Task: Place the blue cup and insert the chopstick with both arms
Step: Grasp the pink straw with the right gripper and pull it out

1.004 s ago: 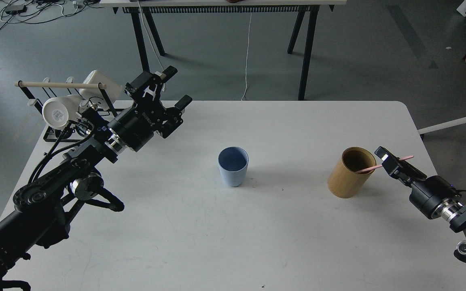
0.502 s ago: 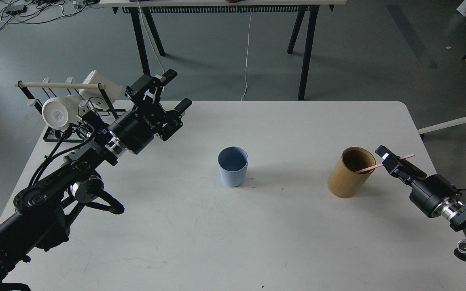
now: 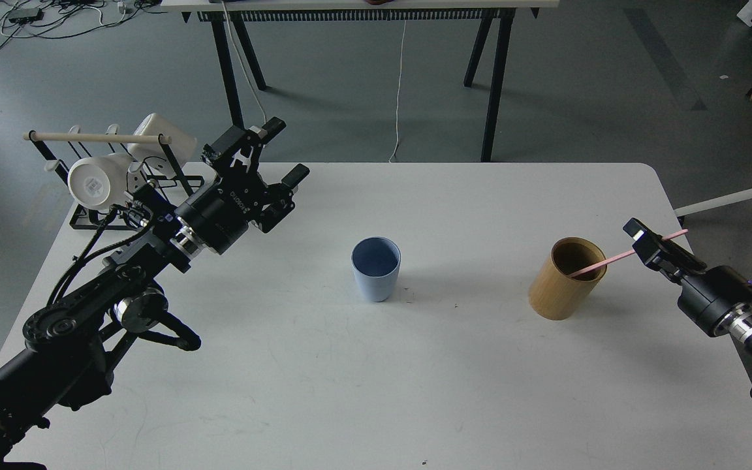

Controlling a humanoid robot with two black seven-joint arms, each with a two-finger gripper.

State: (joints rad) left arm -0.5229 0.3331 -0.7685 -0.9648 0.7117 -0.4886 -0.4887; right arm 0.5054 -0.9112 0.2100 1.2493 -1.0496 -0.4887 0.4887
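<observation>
The blue cup stands upright near the middle of the white table, with nothing in it. My left gripper is open and empty, up at the back left, well left of the cup. My right gripper is shut on the pink chopstick, to the right of the tan wooden holder. The stick is slanted, its lower end still inside the holder's mouth, its upper end poking out past the fingers.
A black wire rack with a wooden bar and white mugs stands at the table's back left, just behind my left arm. Another table's black legs stand on the floor beyond. A white chair base is off the right edge.
My right gripper has moved up and to the right with the pink chopstick, drawing it partly out of the wooden holder. My left gripper has drifted slightly toward the front.
</observation>
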